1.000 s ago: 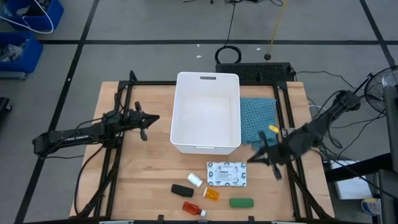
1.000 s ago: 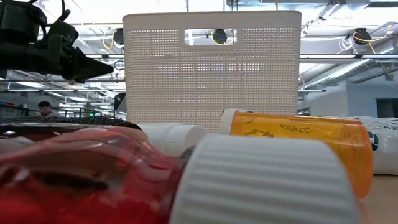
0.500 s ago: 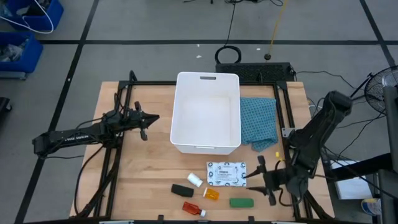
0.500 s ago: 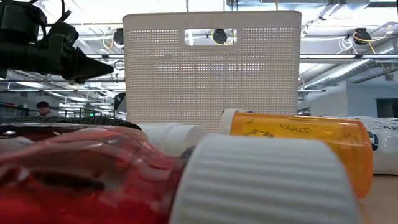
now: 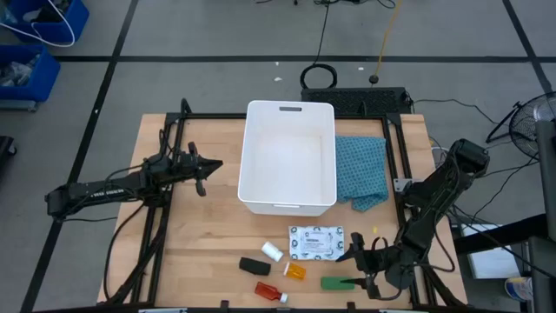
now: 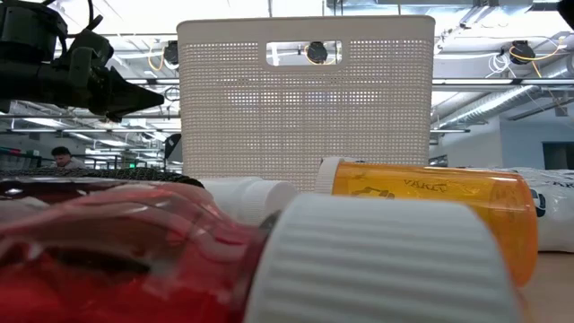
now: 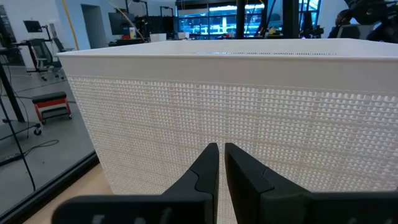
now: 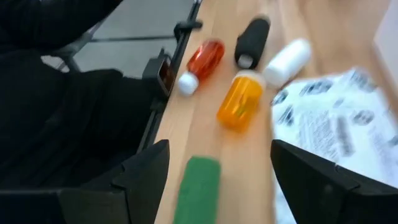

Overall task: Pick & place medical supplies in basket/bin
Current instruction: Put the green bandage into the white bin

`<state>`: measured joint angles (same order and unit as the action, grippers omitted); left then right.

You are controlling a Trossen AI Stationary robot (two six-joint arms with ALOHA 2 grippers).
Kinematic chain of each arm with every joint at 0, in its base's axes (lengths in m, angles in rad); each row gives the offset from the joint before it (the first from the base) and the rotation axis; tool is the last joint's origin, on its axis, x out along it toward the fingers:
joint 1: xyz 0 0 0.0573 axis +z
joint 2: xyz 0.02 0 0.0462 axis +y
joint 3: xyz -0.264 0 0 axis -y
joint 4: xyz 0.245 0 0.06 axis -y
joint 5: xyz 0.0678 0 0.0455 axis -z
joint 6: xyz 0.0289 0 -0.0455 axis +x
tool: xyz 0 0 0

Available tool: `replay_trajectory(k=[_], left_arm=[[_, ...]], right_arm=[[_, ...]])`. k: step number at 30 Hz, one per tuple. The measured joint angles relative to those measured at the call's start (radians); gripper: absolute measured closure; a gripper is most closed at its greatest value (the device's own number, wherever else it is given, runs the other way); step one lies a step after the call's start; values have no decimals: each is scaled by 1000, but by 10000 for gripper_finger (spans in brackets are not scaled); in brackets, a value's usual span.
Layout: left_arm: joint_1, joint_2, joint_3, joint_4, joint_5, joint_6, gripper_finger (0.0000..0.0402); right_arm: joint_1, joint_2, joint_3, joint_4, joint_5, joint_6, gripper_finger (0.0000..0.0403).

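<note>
Two arms | right gripper (image 5: 357, 271) spread over green oblong (image 8: 198, 184) | left gripper (image 7: 221, 163) closed beside tub (image 5: 290, 114)

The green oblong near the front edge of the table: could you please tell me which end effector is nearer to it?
Right. The right end effector, open, sits right beside the green oblong. The left end effector waits far off, shut, beside the white basket.

Supplies (image 5: 296, 260) lie before the tub (image 5: 246, 156), cloth (image 5: 360, 169) right.
</note>
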<state>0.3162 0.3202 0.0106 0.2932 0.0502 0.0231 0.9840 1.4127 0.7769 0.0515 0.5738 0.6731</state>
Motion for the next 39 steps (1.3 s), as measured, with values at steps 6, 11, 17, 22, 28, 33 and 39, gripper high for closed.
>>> replay_trajectory(k=[6,11,17,22,28,33,39], left_arm=[[0,0,0,-5,0,-2,369],[0,0,0,-12,0,-2,369],[0,0,0,-10,0,3,369],[0,0,0,-5,0,0,369],[0,0,0,-5,1,-31,369],[0,0,0,-5,1,-32,369],[0,0,0,-5,1,-32,369]], right_arm=[[0,60,2,3,-56,113,128],[0,134,101,-37,-79,126,128],[1,256,279,-306,-113,188,128],[1,347,328,-393,-188,245,128],[1,412,329,-423,-196,285,128],[-4,458,332,-447,-229,299,129],[-6,477,335,-468,-223,315,152]])
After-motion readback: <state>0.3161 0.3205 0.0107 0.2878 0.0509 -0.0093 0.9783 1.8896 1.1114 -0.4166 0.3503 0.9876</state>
